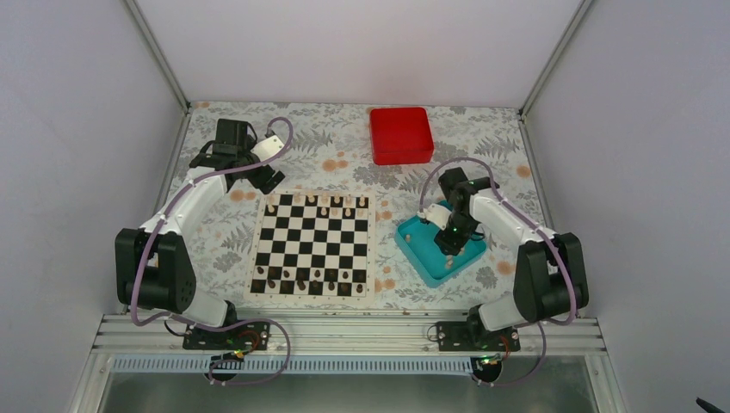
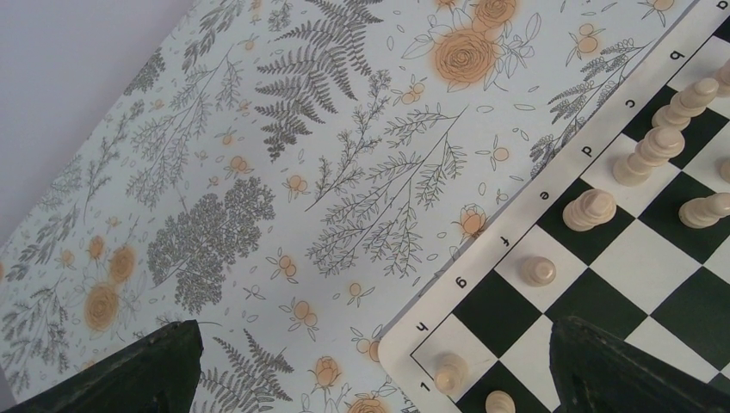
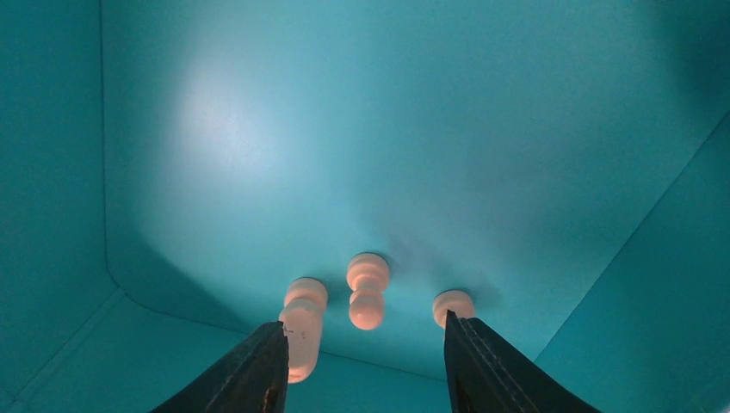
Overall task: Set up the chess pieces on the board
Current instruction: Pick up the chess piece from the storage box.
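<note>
The board [image 1: 314,245] lies at the front of the table, left of centre. Pale chess pieces [image 1: 323,202] stand along its far rows. My left gripper [image 1: 258,176] hovers open over the tablecloth at the board's far left corner. In the left wrist view the left gripper [image 2: 379,379] holds nothing, and pale pieces [image 2: 590,209] stand on the board's edge squares [image 2: 654,258]. My right gripper [image 1: 448,245] reaches down into the teal tray [image 1: 417,245]. In the right wrist view the right gripper [image 3: 363,335] is open over three pale pieces; one upright piece [image 3: 367,297] stands between the fingers, untouched.
Dark brown pieces [image 1: 301,280] line the board's near rows. A red box [image 1: 401,134] sits at the back, right of centre. The teal tray's walls [image 3: 52,172] close in around the right gripper. Grey enclosure walls bound the table on three sides.
</note>
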`<state>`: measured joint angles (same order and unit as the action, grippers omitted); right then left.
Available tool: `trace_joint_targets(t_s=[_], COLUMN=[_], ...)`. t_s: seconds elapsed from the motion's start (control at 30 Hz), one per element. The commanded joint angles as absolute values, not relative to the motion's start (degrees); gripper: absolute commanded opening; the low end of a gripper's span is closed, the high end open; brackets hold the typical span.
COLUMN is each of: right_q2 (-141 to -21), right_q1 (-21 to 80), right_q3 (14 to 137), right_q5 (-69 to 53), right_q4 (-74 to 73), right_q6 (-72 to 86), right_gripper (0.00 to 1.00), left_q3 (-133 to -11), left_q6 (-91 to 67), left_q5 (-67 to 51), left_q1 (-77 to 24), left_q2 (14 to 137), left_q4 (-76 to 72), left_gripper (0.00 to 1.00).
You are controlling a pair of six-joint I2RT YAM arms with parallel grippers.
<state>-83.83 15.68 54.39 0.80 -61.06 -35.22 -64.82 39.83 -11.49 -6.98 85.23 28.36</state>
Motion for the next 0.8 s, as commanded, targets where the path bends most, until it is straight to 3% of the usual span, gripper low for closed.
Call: trace_joint_targets(t_s=[0.0,0.77], right_q2=[-84.48,-88.24], right_q1=[15.69,14.67], right_q3=[53.63,48.32], right_q5=[1.58,4.31], right_q4=[-59.34,-54.74], right_q6=[-33.75,-32.17], right_gripper=[0.48,0.42], left_q3=[-65.84,-65.26], left_q6=[40.19,40.16], left_q5=[-12.75,-12.86], left_q1=[-7.23,-7.21], left_q2=[85.49,85.11], left_q4=[27.43,27.60], left_gripper=[1.00,1.00])
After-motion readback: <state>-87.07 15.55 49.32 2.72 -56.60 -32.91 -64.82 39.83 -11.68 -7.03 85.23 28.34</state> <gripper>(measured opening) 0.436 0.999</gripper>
